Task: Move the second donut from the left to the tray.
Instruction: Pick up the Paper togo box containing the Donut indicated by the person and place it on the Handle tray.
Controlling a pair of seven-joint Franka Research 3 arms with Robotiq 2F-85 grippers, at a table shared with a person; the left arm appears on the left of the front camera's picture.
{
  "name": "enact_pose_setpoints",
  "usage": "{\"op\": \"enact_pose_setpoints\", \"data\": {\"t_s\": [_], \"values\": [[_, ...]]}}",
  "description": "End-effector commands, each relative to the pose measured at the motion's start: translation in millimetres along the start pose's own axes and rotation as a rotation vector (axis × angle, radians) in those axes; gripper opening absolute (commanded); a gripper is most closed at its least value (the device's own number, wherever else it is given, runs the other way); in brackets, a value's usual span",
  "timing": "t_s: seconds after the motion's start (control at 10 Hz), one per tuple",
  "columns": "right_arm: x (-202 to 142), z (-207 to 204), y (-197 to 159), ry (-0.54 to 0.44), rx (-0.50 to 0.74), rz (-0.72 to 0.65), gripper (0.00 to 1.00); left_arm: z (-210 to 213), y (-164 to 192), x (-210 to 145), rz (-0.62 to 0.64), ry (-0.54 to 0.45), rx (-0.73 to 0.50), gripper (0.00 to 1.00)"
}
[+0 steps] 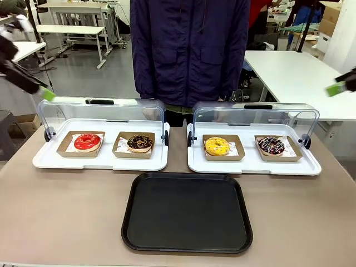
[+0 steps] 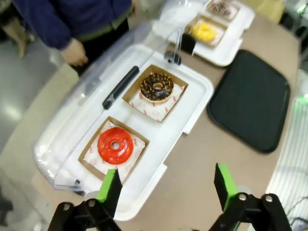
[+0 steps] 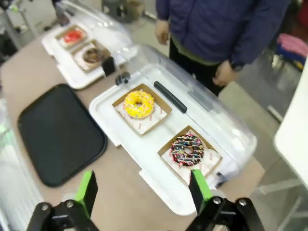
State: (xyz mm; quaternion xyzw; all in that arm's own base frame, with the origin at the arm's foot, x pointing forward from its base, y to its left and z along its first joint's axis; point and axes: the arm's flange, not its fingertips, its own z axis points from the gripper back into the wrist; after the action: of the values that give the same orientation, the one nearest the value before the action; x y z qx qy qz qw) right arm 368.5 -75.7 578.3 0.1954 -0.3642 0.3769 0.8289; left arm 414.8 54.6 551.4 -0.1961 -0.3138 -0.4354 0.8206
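Chocolate-glazed crumb-topped ring donut [image 1: 139, 143] on left white display tray [image 1: 100, 162], beyond flat black plastic tray [image 1: 187, 211]. Left wrist: left gripper [image 2: 167, 182] spread wide, well apart. Right wrist: right gripper [image 3: 143, 185] wide too. Reach pending; next, lowering left gripper around brown cardboard holder [image 1: 133, 154].

The second donut from the left [image 1: 139, 143] sat in the left display tray [image 1: 105, 162], behind the serving tray [image 1: 187, 212].

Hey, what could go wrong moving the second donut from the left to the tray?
The left end effector is open nearer the red-glazed donut, so it might grab that instead of the chocolate crumb donut. Pinching could mar the glaze. The open clear lid behind it could be bumped.
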Motion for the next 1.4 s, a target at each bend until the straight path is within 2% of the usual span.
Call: {"op": "enact_pose_setpoints", "data": {"t_s": [0.0, 0.2, 0.4, 0.7, 0.9, 1.1, 1.3], "values": [[-22.5, 18.2, -25.3, -0.092, 0.085, 0.025, 1.0, 19.4, 38.4, -33.7, -0.056, -0.109, -0.117, 1.0], [-44.4, 31.7, -34.1, -0.155, 0.122, 0.073, 1.0, 34.9, 67.5, -71.4, -0.121, -0.229, -0.15, 1.0], [-66.3, 36.6, -47.1, -0.202, 0.186, 0.062, 1.0, 35.9, 79.3, -92.2, -0.125, -0.281, -0.126, 1.0], [-72.1, 31.9, -49.0, -0.271, 0.199, 0.104, 1.0, 38.4, 75.4, -97.2, -0.17, -0.292, -0.113, 1.0], [-71.7, 33.0, -43.3, -0.28, 0.202, 0.115, 1.0, 40.1, 73.6, -99.5, -0.178, -0.305, -0.099, 1.0], [-73.6, 30.5, -52.8, -0.283, 0.187, 0.098, 1.0, 39.5, 71.9, -97.4, -0.183, -0.314, -0.08, 1.0], [-73.8, 30.2, -55.1, -0.288, 0.187, 0.098, 1.0, 39.3, 69.7, -95.5, -0.145, -0.302, -0.038, 1.0]]}}
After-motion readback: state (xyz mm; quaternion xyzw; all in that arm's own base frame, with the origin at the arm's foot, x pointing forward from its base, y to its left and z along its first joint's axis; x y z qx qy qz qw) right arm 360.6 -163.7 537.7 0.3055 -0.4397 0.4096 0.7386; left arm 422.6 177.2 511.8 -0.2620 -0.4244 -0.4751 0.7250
